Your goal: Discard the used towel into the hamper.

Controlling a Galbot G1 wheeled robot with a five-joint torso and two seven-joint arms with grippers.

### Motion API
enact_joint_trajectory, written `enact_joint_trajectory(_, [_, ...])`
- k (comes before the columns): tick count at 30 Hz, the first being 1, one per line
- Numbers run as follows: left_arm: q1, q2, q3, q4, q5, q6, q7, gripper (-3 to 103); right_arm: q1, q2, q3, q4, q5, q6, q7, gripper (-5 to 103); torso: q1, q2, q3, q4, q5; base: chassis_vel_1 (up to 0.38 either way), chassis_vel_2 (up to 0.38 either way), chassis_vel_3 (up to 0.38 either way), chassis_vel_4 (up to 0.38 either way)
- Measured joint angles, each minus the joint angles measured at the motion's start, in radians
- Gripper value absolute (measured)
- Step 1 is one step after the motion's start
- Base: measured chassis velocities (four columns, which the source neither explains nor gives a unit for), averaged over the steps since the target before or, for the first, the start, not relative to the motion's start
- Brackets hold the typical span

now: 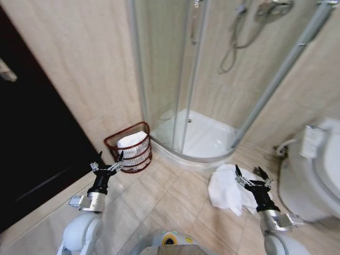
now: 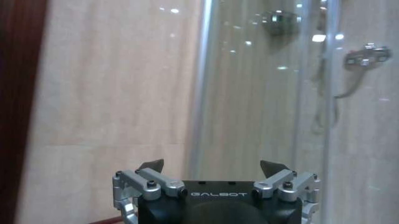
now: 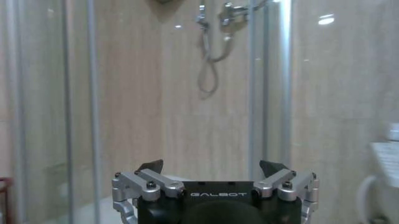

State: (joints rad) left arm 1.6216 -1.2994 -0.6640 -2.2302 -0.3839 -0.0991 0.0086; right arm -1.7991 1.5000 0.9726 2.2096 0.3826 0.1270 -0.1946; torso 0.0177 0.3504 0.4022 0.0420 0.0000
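A white towel (image 1: 226, 190) lies crumpled on the tiled floor in front of the shower, at the right of the head view. My right gripper (image 1: 253, 178) is held open, level and high, short of the towel, holding nothing. The hamper (image 1: 129, 147), a dark red wire basket with white cloth inside, stands against the wall left of the shower. My left gripper (image 1: 108, 163) is open in the air short of the hamper, empty. In the left wrist view my left gripper (image 2: 212, 165) faces the wall; in the right wrist view my right gripper (image 3: 212, 165) faces the shower glass.
The curved glass shower enclosure (image 1: 183, 79) with its white tray (image 1: 199, 139) fills the middle back. A white toilet (image 1: 313, 170) stands at the right. A dark door (image 1: 32, 149) is on the left. Beige floor tiles (image 1: 159, 196) lie between the arms.
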Motion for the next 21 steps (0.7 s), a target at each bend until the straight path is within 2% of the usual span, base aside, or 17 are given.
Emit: enact_joint_trajectory(21, [0.001,-0.005,0.004,0.000,0.004,-0.008,0.001,100,-0.012,0.010,-0.002,-0.008,0.001,0.016,-0.001,100,0.000,0.000,0.000,-0.0001,-0.0001,-0.126,-0.130,-0.124,-0.130])
